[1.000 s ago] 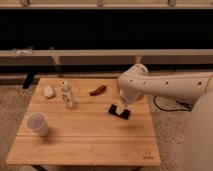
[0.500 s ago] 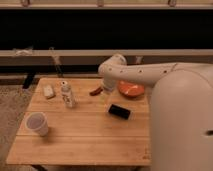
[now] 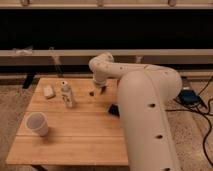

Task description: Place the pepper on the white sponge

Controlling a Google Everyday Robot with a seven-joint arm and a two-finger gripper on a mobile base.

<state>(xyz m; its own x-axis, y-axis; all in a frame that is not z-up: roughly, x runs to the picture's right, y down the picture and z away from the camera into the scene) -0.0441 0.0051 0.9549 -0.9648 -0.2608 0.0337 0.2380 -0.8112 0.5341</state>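
Note:
The white sponge (image 3: 48,91) lies near the far left corner of the wooden table (image 3: 80,140). My gripper (image 3: 99,88) hangs down over the far middle of the table, at the spot where the pepper lies. Only small dark bits of the pepper (image 3: 92,92) show at the gripper's left and right sides; the rest is hidden by the gripper. The sponge is well to the left of the gripper, with a small bottle between them.
A small white bottle (image 3: 67,95) stands right of the sponge. A white plastic cup (image 3: 37,123) stands at the front left. A black object (image 3: 114,109) lies beside my arm (image 3: 145,110), which covers the table's right side. A bench runs behind the table.
The arm has swung left from the table's right side to the far middle, and the gripper now sits over the pepper. The arm now hides the orange-red bowl.

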